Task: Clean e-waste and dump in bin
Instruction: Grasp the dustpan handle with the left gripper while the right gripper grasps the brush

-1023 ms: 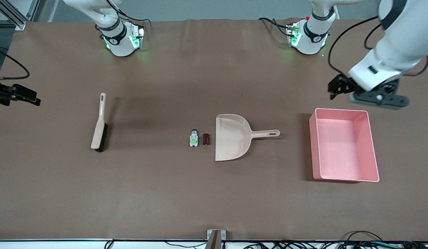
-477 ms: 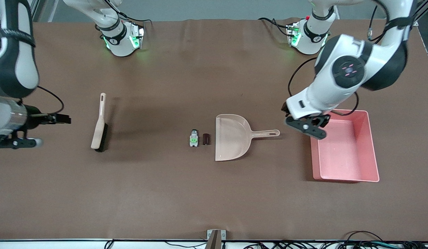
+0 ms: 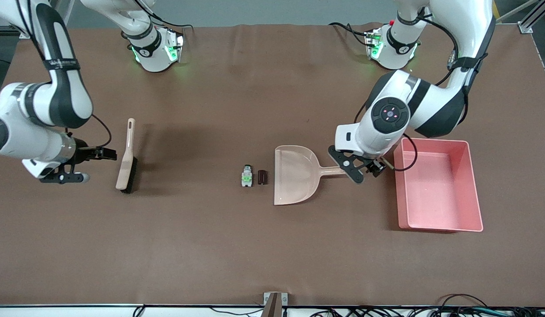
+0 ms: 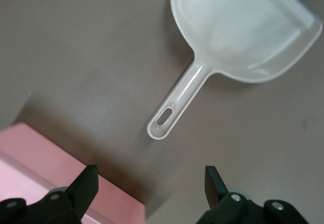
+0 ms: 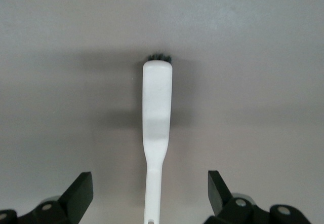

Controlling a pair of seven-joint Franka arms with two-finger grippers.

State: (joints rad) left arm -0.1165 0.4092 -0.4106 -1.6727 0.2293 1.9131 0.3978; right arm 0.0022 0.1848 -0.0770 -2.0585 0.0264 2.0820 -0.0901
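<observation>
Both spread hands have closed in: left hand (image 3: 362, 169) over dustpan handle (image 3: 338, 170), right hand (image 3: 85, 165) beside brush (image 3: 126, 164).

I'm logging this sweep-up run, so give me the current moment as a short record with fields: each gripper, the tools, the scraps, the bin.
left gripper: jaws open, over the dustpan handle's end
right gripper: jaws open, beside the brush, nothing held
e-waste: two small parts on the table, just outside the dustpan's mouth
bin: pink, at the left arm's end
</observation>
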